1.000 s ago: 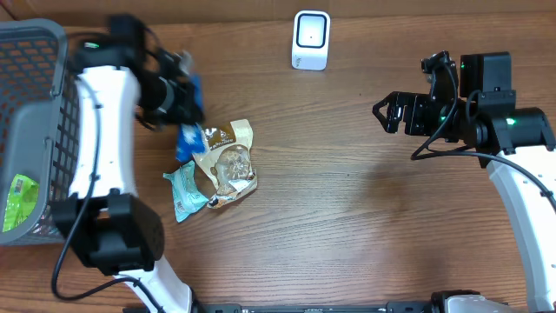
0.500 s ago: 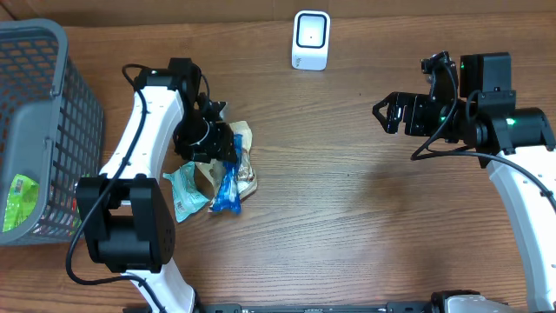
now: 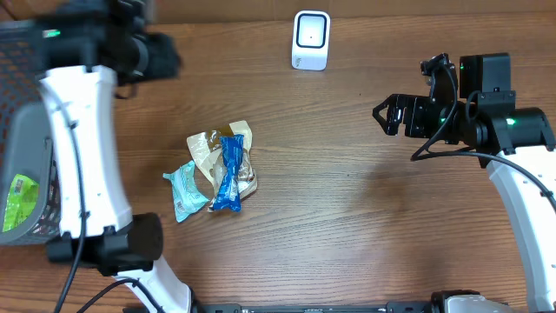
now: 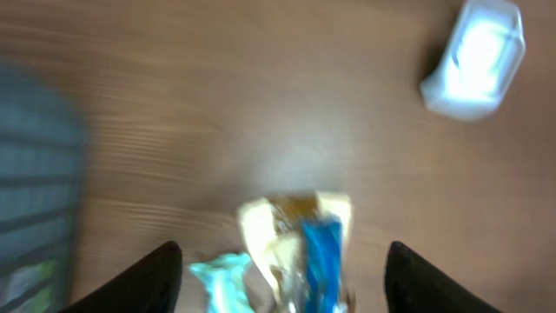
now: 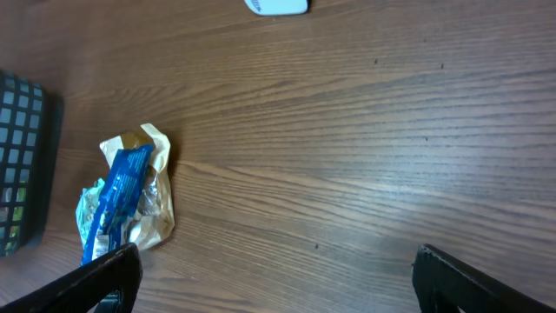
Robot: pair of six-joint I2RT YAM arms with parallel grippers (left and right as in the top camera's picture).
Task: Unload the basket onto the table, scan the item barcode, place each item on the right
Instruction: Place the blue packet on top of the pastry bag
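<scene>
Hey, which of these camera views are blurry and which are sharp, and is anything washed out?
Overhead: the left arm is smeared, while the scanner, the snack packets and the right arm are crisp. Left wrist: the whole frame is soft, and the scanner looks washed out to a pale glow. Right wrist: sharp, with the grain of the table clear.

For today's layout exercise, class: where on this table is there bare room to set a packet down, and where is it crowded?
Freest: the wide bare wood between the packet pile and the right gripper, below the scanner. Also the strip between scanner and pile. Crowded: the left side, where basket, left arm and pile sit close.
</scene>
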